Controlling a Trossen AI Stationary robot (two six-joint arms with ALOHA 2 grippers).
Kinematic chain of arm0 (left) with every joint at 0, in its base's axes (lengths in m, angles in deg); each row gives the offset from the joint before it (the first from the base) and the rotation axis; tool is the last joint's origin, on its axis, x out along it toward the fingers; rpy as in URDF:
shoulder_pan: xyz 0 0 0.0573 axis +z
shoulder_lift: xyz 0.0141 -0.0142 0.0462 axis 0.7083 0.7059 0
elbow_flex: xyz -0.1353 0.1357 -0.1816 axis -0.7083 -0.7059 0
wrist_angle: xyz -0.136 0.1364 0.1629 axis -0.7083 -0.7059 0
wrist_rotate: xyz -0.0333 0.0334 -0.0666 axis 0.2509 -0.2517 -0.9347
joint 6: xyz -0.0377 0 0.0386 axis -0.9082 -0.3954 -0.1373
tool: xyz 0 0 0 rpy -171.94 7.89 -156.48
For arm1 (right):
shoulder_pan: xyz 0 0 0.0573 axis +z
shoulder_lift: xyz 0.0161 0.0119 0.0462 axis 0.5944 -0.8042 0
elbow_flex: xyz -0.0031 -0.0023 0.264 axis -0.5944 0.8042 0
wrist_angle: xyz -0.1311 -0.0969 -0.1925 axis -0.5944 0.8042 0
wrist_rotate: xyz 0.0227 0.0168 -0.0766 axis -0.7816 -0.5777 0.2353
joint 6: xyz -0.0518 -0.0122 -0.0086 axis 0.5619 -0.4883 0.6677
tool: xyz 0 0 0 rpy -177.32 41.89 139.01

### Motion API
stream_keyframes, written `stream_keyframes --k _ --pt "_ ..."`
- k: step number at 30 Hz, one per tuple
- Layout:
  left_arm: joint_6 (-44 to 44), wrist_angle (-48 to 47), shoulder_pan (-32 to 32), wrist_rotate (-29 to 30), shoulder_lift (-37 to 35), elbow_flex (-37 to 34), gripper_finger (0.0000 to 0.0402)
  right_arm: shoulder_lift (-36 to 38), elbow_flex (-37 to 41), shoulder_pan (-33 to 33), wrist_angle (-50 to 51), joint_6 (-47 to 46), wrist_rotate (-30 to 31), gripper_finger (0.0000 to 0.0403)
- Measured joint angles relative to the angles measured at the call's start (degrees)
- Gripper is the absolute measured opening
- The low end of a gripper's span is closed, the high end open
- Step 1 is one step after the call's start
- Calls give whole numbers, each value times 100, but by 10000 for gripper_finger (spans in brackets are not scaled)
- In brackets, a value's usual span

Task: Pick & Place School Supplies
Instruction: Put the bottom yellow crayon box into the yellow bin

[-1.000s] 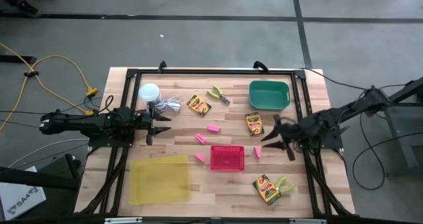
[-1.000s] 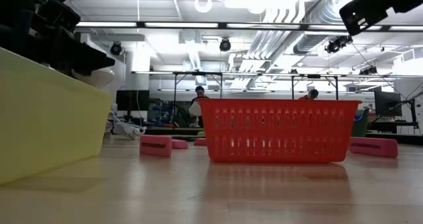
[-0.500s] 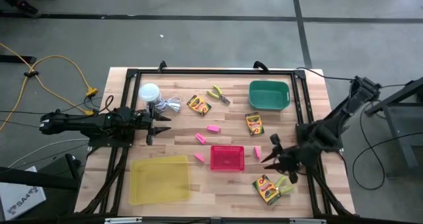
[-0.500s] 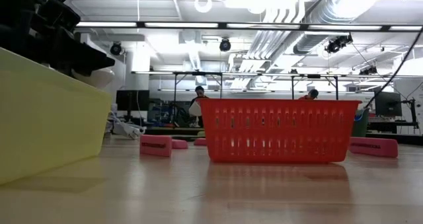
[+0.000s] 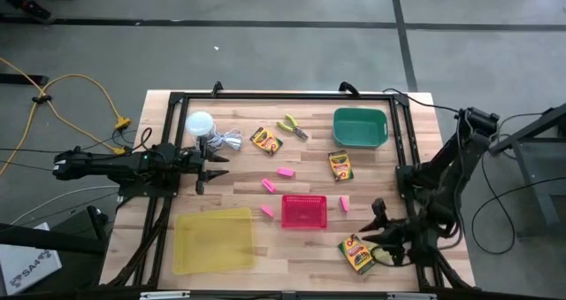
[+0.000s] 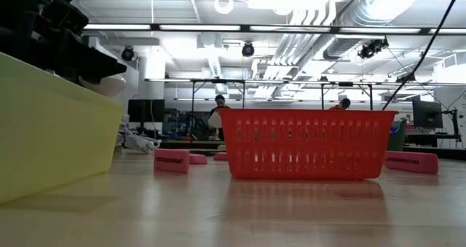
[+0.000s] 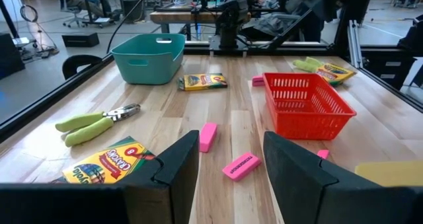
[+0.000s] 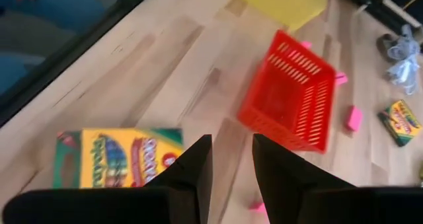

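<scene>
Three yellow-and-green crayon boxes lie flat on the table: one at the near right [image 5: 355,254], one mid right [image 5: 340,165] and one far centre [image 5: 265,140]. Several pink erasers [image 5: 285,171] lie around the red basket. One lime-green-handled tool [image 5: 293,126] lies at the far centre. The other [image 5: 382,250] lies by the near-right box, partly under my right arm. My right gripper [image 5: 373,225] is open and empty, well above and beside the near-right crayon box [image 8: 119,158]. My left gripper [image 5: 208,165] is open and empty at the table's left, with erasers [image 7: 240,166] ahead of it.
A red basket [image 5: 304,211] stands near centre, a yellow tray [image 5: 213,240] at the near left and a green bin [image 5: 360,127] at the far right. A white round object with a coiled cable [image 5: 202,123] lies at the far left. A black frame [image 5: 283,96] borders the table.
My right gripper has moved toward the table's near edge, from beside the mid-right crayon box to well above the near-right crayon box and the green-handled tool. It has stayed open. No object has moved.
</scene>
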Motion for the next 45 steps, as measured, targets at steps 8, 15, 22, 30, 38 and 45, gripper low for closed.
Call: stream_keyframes --k 8,15,22,30,38,45 --pt "1 1 1 2 0 0 164 -1226 -1230 387 1565 -902 -88 97" --pt "1 1 0 4 1 0 164 -2367 -2126 466 2815 -1960 -667 97" --pt "2 -1 1 24 2 0 164 -2816 -2605 534 2902 -2114 -800 97" --pt "0 1 0 24 2 0 164 -2821 -2756 515 2961 -2097 -489 97" --pt "2 1 1 22 0 0 164 -2821 -2754 390 3236 -2100 -116 97" --pt "1 1 1 22 2 0 164 -2821 -2754 289 3243 -2105 257 97"
